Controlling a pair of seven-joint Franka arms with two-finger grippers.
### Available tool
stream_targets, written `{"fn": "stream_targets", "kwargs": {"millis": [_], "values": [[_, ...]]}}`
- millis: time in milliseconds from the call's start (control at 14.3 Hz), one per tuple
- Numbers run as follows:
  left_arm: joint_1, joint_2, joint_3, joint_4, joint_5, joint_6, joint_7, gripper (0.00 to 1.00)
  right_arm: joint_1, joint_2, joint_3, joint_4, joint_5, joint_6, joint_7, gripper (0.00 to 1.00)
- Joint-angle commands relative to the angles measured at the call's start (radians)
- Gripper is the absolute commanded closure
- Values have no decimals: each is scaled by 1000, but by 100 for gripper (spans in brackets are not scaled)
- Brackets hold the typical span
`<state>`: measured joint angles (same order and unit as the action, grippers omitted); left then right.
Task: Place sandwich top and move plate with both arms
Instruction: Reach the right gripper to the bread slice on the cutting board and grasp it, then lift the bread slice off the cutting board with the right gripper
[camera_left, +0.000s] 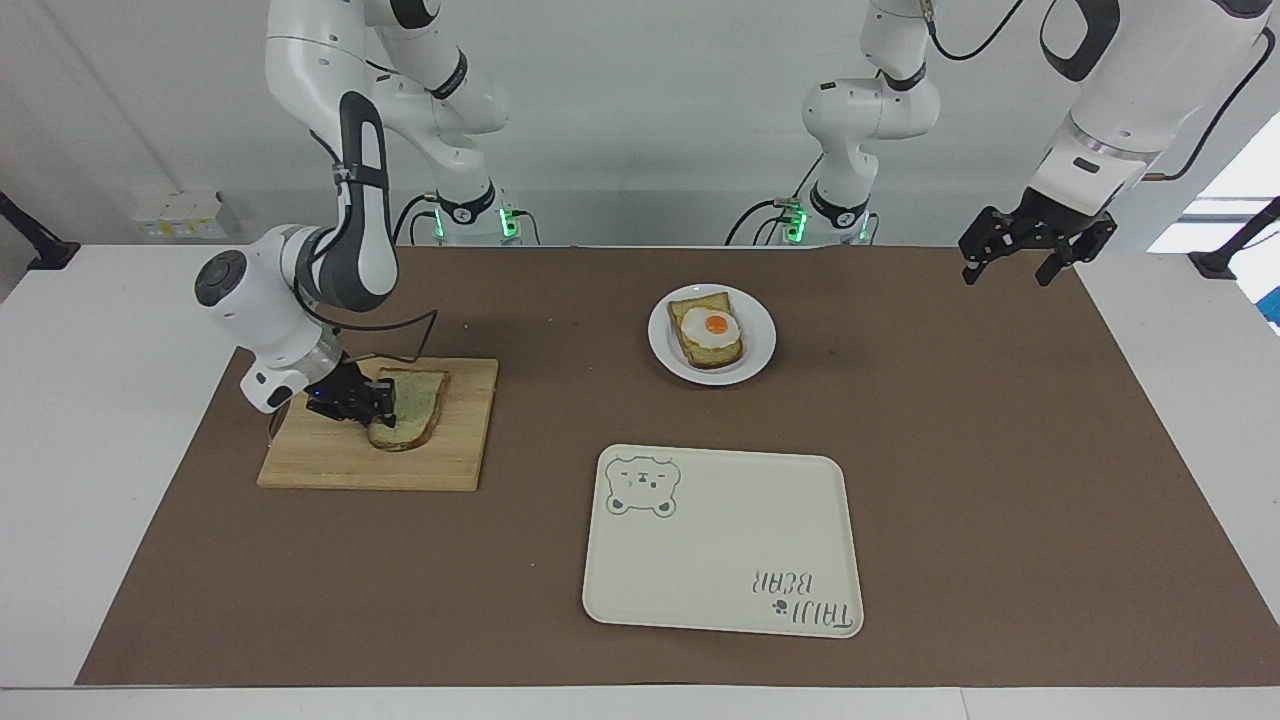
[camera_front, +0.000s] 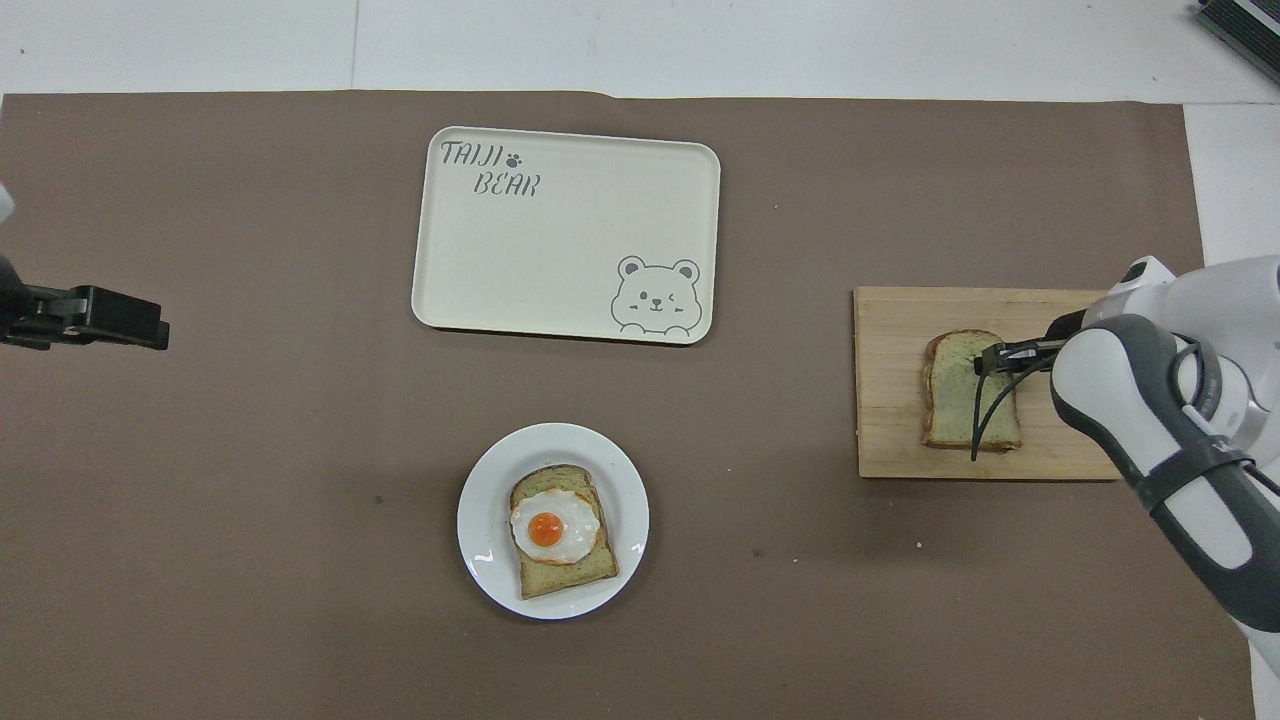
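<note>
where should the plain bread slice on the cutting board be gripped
By the side crust facing the right arm's end of the table, coming in low: the bread slice lies flat on the cutting board, so only its thin edges give purchase. The right gripper is there.

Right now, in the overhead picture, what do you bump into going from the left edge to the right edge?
Left gripper → tray, plate with egg toast below it in the picture → board → bread slice → right gripper → right arm.
</note>
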<state>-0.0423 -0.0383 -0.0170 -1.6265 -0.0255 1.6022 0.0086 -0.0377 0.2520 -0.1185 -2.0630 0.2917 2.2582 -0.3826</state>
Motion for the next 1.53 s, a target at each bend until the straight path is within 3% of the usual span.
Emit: {"fn": "stream_targets", "kwargs": {"millis": [0,488,1116,1465], "values": [[15,-8,-8,7,2,-18,-6,0,2,0,7,-14,24,18,14,100],[13,-8,-8,7,4,-18,-6,0,9,9,7,29,10,-15,13,100],[13,-8,-8,7,2,-18,-6,0,22,-42,23,162,23,-307,82,100],[15,-8,-8,7,2,-18,-6,0,142,-43,30,161,23,-290,198,100]]}}
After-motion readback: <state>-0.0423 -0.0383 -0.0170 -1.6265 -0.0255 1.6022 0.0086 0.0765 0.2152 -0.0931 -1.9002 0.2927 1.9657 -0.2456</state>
